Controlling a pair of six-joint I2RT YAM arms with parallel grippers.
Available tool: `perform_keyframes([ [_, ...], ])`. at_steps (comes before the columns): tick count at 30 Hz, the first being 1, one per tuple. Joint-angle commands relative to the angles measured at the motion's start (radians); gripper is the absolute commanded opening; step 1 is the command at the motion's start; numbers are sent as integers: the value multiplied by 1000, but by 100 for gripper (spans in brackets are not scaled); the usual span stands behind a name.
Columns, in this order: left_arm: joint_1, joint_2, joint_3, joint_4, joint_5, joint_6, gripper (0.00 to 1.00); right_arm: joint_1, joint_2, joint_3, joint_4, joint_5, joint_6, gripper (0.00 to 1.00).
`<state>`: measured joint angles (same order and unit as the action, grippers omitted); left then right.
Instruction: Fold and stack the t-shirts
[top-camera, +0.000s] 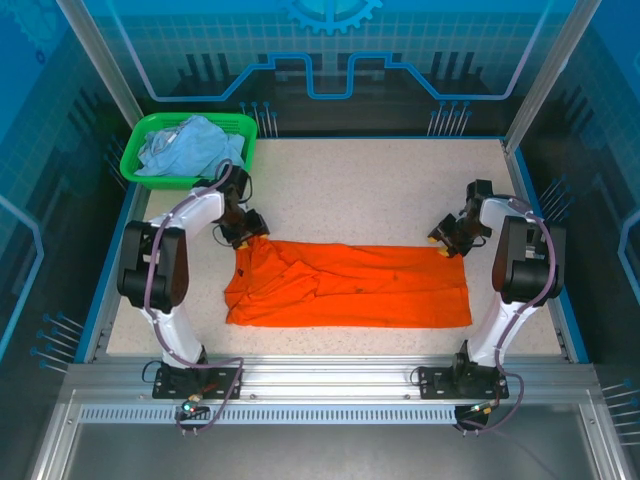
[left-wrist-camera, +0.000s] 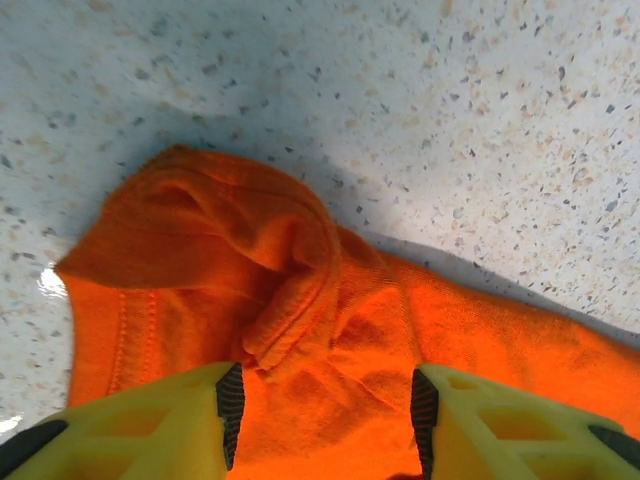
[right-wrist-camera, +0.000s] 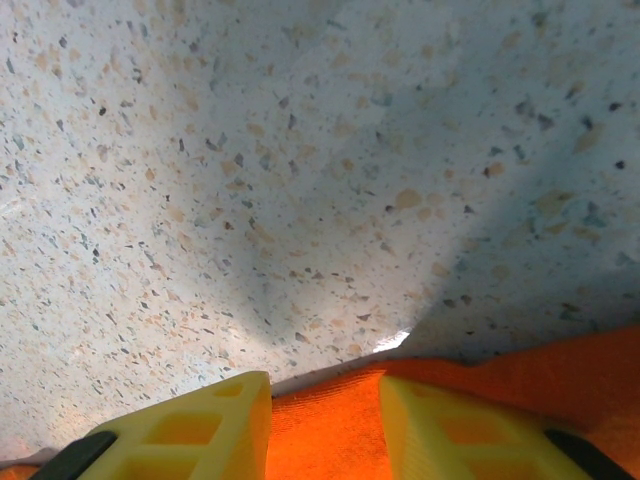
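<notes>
The bright orange t-shirt (top-camera: 350, 285) lies flat across the middle of the table as a long band, its left end rumpled. My left gripper (top-camera: 245, 232) is over the shirt's far left corner. In the left wrist view it (left-wrist-camera: 327, 415) stands open, with bunched orange cloth (left-wrist-camera: 200, 240) below and between the fingers. My right gripper (top-camera: 446, 243) is at the far right corner. In the right wrist view it (right-wrist-camera: 325, 425) is open, and its fingers straddle the orange hem (right-wrist-camera: 560, 375) lying on the table. The pale blue t-shirt (top-camera: 190, 145) is crumpled in the basket.
The green plastic basket (top-camera: 135, 165) stands at the far left corner of the speckled table (top-camera: 380, 190). Blue walls enclose the table on the left, right and back. Bare tabletop lies beyond the orange shirt.
</notes>
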<state>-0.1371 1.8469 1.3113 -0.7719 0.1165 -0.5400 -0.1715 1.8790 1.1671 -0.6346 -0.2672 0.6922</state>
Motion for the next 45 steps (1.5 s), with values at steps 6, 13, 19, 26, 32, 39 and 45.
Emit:
perform_keyframes([
  [6, -12, 69, 69, -41, -56, -51, 47, -13, 33, 2, -19, 25, -8, 36],
  [13, -11, 105, 99, -38, -78, -36, 38, -14, 28, 3, -20, 20, -10, 36],
  [19, -8, 113, 85, -12, -99, -16, 29, -15, 21, -1, -24, 23, -11, 36],
  [26, -4, 111, 85, 1, -91, 4, 31, -20, 10, -3, -32, 23, -18, 36],
  [32, -3, 99, 88, 8, -103, 30, 9, -22, 2, -6, -37, 24, -20, 36],
  [39, 29, 32, 51, 56, -195, 92, 0, -44, -14, -22, -37, 41, -8, 36],
  [45, 69, 6, 0, 103, -268, 118, 0, -56, -7, -26, -33, 30, 7, 36],
])
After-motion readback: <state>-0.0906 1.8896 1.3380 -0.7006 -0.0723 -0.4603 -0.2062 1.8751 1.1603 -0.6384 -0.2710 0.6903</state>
